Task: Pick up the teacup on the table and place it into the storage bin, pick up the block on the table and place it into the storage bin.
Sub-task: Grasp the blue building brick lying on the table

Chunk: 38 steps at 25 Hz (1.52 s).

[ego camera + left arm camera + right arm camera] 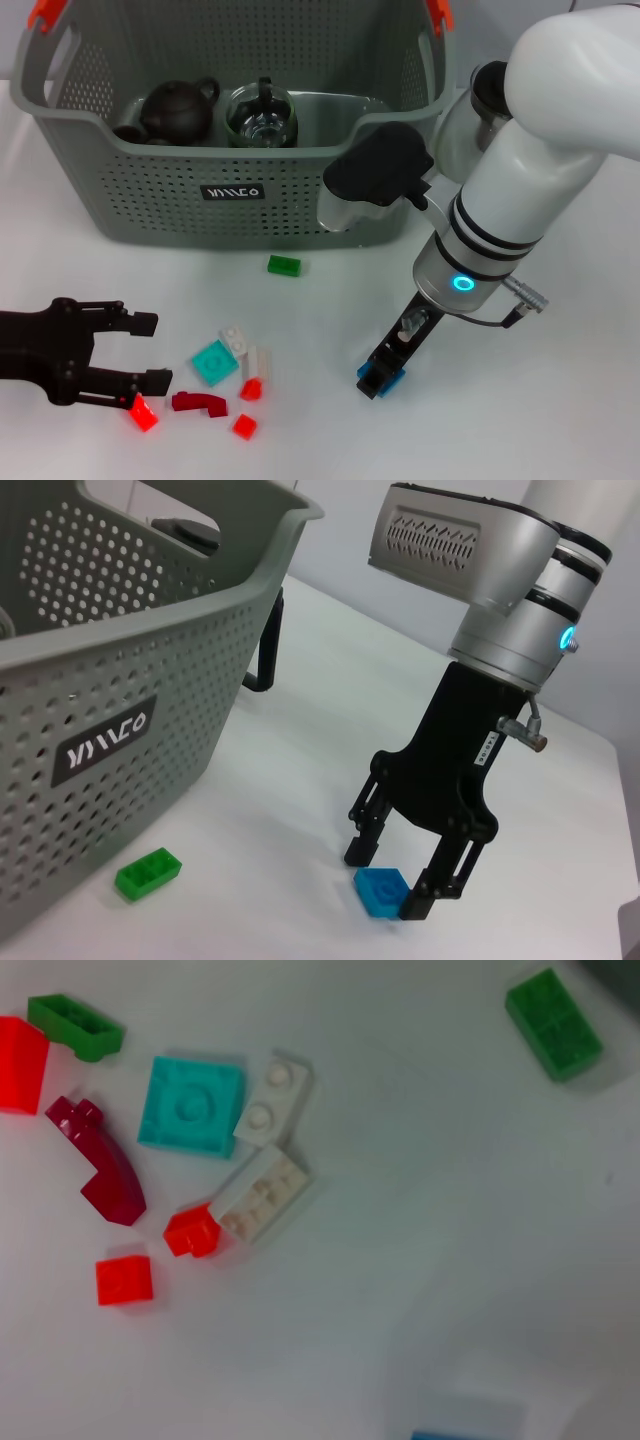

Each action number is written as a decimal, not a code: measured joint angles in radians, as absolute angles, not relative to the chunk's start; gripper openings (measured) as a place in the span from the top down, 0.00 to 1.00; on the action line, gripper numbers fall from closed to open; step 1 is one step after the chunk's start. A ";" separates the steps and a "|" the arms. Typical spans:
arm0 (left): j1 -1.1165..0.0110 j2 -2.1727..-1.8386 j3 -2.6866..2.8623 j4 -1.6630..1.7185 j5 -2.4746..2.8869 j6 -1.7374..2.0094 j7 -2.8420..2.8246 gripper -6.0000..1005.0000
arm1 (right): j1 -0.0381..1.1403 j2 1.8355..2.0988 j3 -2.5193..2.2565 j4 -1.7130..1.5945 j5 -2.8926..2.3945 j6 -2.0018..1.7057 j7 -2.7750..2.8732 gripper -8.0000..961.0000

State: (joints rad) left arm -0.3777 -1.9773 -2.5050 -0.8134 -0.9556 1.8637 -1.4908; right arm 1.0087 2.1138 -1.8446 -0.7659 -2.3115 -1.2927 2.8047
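Reaching: the right gripper [392,880] stands low over the table [560,420], fingers pointing down, straddling a blue block [380,890].
Right jaws: mostly open, one finger either side of the blue block; whether they already pinch it or only bracket it cannot be told, and the block sits on the table.
Left gripper [140,362]: low at the near left of the table, jaws wide apart, nothing between them; a red block [141,412] lies just beside its lower finger.
Storage bin [150,195]: at the far side of the table, holding a dark teapot [178,110] and a glass vessel [261,115].
Teacup: no teacup is plainly visible on the table; a small dark piece beside the teapot may be it, so that half looks done, as a judgement.
Block step: in hand, not finished; the lift and carry to the bin remain.
Other pieces: a green block [284,265] near the bin front, and a scatter of teal, white and red bricks [228,370] between the two grippers.
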 joint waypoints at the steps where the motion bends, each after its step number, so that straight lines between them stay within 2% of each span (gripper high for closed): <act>1: -0.378 -1.976 -2.505 -0.810 -0.956 1.863 -1.489 0.14 | 1.009 2.114 -1.845 -0.766 -2.312 -1.293 2.805 0.25; 27: -0.379 -1.975 -2.505 -0.795 -0.956 1.861 -1.480 0.14 | 1.025 2.120 -1.896 -0.776 -2.312 -1.290 2.816 0.26; 38: -0.379 -1.976 -2.505 -0.793 -0.956 1.859 -1.480 0.14 | 1.028 2.120 -1.898 -0.776 -2.312 -1.293 2.820 0.44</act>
